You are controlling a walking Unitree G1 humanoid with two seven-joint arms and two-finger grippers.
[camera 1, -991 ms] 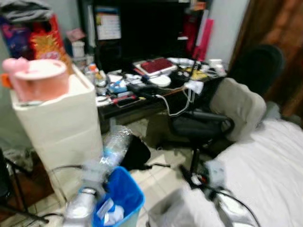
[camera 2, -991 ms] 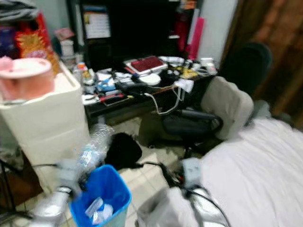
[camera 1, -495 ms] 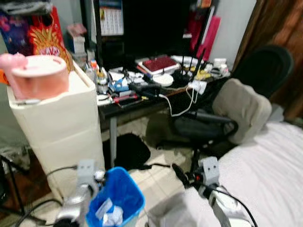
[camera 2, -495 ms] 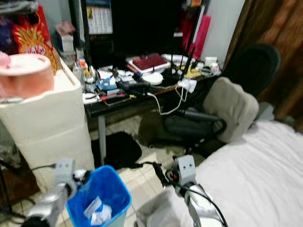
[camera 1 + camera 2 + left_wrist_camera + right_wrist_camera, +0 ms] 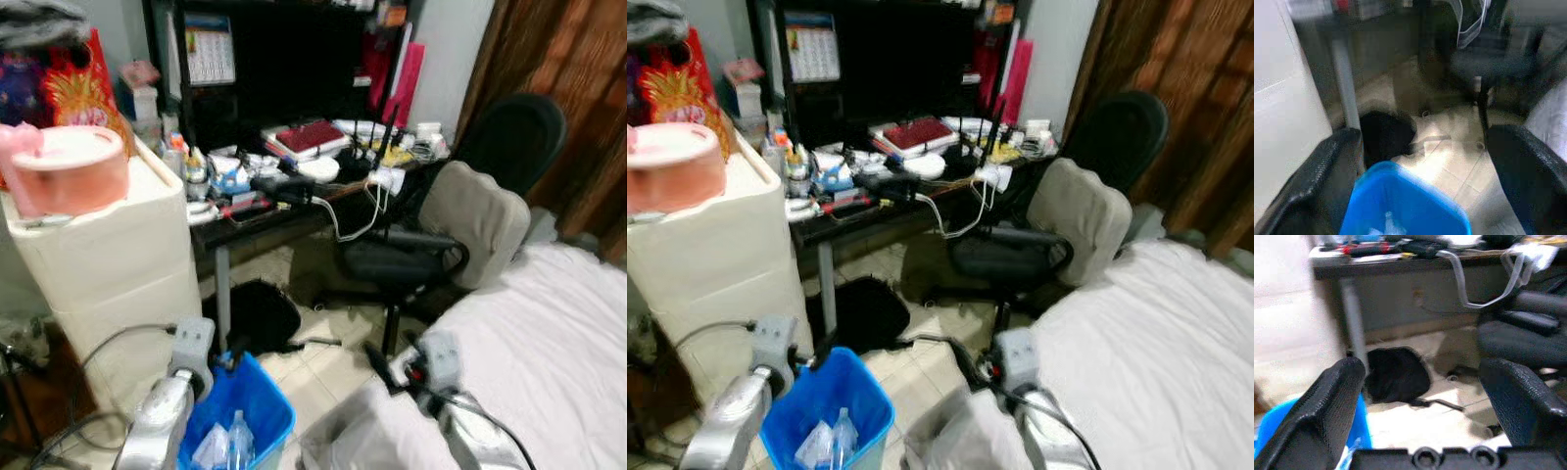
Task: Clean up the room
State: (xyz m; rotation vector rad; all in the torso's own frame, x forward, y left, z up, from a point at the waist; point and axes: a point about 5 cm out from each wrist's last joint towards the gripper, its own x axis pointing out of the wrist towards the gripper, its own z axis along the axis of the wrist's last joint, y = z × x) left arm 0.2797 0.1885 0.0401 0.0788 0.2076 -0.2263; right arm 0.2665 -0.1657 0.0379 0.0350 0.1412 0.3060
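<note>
A blue bin (image 5: 277, 415) stands on the tiled floor at the lower left, holding crumpled paper and a clear plastic bottle (image 5: 236, 438). My left gripper (image 5: 230, 361) hovers just over the bin's far rim, open and holding nothing; the left wrist view has the bin (image 5: 1400, 205) below and between its spread fingers (image 5: 1327, 171). My right gripper (image 5: 384, 370) is well above the floor to the right of the bin, open, with nothing between its fingers (image 5: 1337, 396).
A cluttered dark desk (image 5: 284, 196) stands ahead with a black bag (image 5: 260, 313) under it. An office chair (image 5: 421, 259) is at its right. A white cabinet (image 5: 118, 255) with a pink round box (image 5: 69, 176) stands left. A white-sheeted bed (image 5: 549, 343) fills the right.
One second ago my left gripper held a clear plastic bottle above the bin. The bottle now lies in the bin and the gripper is open. The camera has shifted.
</note>
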